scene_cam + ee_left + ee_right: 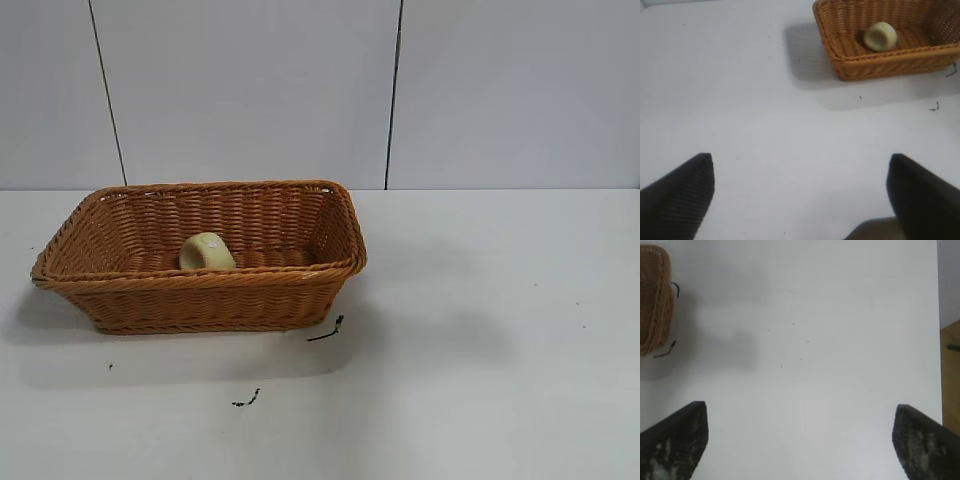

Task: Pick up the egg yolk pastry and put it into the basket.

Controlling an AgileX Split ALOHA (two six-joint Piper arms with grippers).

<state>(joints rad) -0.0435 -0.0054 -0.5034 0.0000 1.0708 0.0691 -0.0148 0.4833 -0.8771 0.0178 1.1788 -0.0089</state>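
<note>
Resting inside the basket (200,300), the egg yolk pastry (206,252) lies on the woven floor near the front wall. Both hands hang over bare white table (480,380), well apart from the basket: the left hand (800,195) and right hand (800,440) each gape wide, gripping nothing.

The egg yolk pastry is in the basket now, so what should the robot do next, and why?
Probably nothing more than keeping both arms parked. The egg yolk pastry already sits inside the basket, and both the left gripper and the right gripper hang open and empty over bare table, away from it.
</note>
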